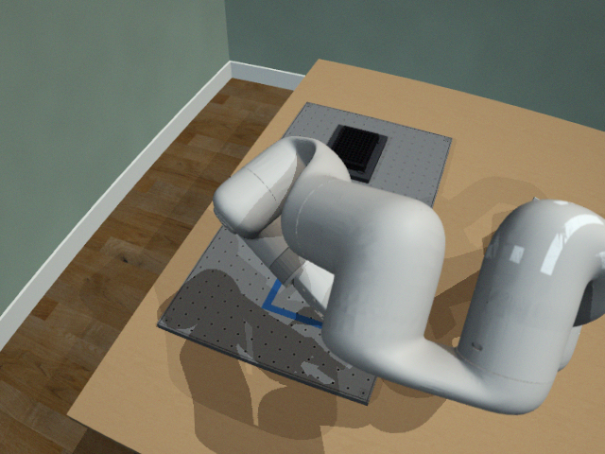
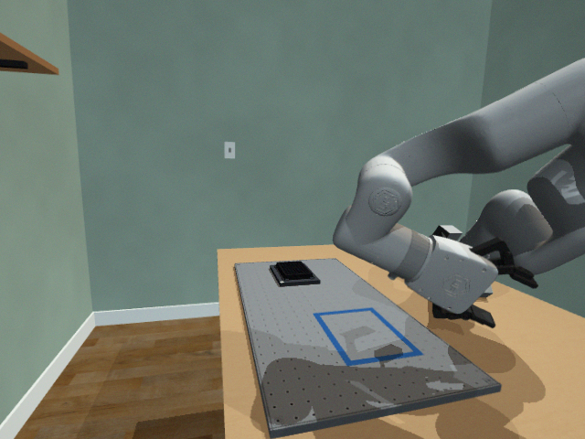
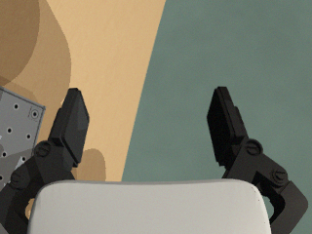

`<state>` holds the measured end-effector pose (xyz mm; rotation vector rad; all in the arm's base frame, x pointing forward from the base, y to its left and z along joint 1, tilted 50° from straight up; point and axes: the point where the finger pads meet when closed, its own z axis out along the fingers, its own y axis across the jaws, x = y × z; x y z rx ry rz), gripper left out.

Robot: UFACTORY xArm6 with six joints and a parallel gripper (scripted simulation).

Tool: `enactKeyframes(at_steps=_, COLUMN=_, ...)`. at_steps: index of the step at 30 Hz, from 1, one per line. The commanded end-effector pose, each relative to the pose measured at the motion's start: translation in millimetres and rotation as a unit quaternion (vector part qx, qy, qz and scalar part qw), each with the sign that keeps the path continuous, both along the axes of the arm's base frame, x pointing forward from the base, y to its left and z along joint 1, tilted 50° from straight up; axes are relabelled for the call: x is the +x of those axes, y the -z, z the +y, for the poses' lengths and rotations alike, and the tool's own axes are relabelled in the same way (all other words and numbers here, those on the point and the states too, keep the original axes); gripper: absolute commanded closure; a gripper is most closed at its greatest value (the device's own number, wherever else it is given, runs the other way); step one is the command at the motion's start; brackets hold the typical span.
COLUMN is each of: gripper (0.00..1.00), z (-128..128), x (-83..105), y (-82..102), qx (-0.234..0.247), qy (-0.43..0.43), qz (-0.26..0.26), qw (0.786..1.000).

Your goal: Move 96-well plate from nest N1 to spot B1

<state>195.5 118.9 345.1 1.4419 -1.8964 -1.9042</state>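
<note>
A: Where's the 96-well plate [image 2: 293,271]?

B: In the plate nest [image 2: 296,281], at the deck's [image 2: 292,330] far end from the taped outline [image 2: 333,337].

A: The gripper [image 3: 148,124]?

B: Wide open, holding nothing, beside the outline.

- Arm [image 1: 376,253]: glossy white-grey rounded shells, embossed round joint logos.
- Gripper [image 3: 148,127]: pale grey housing, black linkage fingers with screws.
</note>
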Motion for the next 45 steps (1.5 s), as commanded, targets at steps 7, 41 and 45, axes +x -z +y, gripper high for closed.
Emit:
enactKeyframes(at_steps=7, gripper=0.00, z=-0.3, x=0.2, y=-0.4, qx=0.000, qy=0.000, qz=-0.001, qw=1.000)
enactKeyframes(at_steps=41, gripper=0.00, z=-42.1, x=80.1, y=47.6, qx=0.039, qy=0.095, qz=-0.129, qw=0.986)
enactKeyframes(at_steps=45, gripper=0.00, z=-52.7, x=93.8, y=57.7, qx=0.043, qy=0.111, qz=-0.154, qw=0.981)
